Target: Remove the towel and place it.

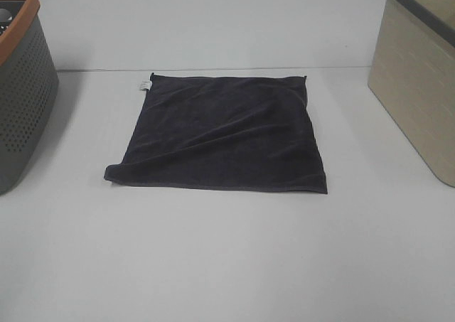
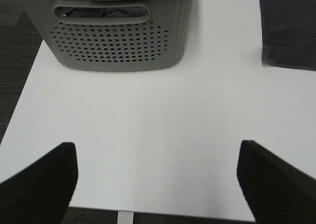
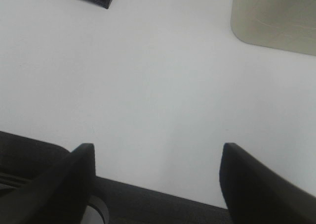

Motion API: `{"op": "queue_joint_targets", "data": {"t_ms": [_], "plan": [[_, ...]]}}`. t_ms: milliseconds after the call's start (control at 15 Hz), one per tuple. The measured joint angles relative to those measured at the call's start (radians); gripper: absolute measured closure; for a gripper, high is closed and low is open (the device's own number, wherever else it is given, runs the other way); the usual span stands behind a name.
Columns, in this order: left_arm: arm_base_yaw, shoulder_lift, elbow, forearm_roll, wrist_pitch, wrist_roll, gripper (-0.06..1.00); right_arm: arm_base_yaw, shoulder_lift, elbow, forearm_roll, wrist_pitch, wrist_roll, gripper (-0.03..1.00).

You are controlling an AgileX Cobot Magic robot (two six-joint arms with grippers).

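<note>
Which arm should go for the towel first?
Close call, leaning left. Both grippers, left and right, are open over bare table, short of the towel. The near-left corner is slightly curled up, which may be easier to pinch; the right corner lies flat.

White surface (image 1: 227, 265), dark towel (image 1: 222, 133) spread flat at centre, grey perforated basket (image 1: 21, 94) at left edge, beige basket (image 1: 419, 80) at right edge
</note>
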State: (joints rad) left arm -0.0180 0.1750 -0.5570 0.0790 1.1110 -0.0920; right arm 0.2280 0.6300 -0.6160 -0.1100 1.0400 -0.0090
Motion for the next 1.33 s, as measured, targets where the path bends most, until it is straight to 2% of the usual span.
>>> {"op": "queue_joint_targets", "data": {"t_ms": [267, 600, 867, 1333], "plan": [[0.000, -0.105, 0.010, -0.004, 0.000, 0.000, 0.13, 0.000, -0.164, 0.075, 0.045, 0.000, -0.001, 0.27], [0.000, -0.117, 0.019, -0.021, -0.013, -0.005, 0.13, 0.000, -0.326, 0.114, 0.110, 0.008, -0.035, 0.27], [0.000, -0.120, 0.038, -0.048, -0.051, -0.005, 0.13, 0.000, -0.408, 0.114, 0.110, 0.008, -0.051, 0.27], [0.000, -0.120, 0.038, -0.051, -0.053, -0.005, 0.13, 0.000, -0.629, 0.114, 0.115, 0.009, -0.052, 0.27]]}}
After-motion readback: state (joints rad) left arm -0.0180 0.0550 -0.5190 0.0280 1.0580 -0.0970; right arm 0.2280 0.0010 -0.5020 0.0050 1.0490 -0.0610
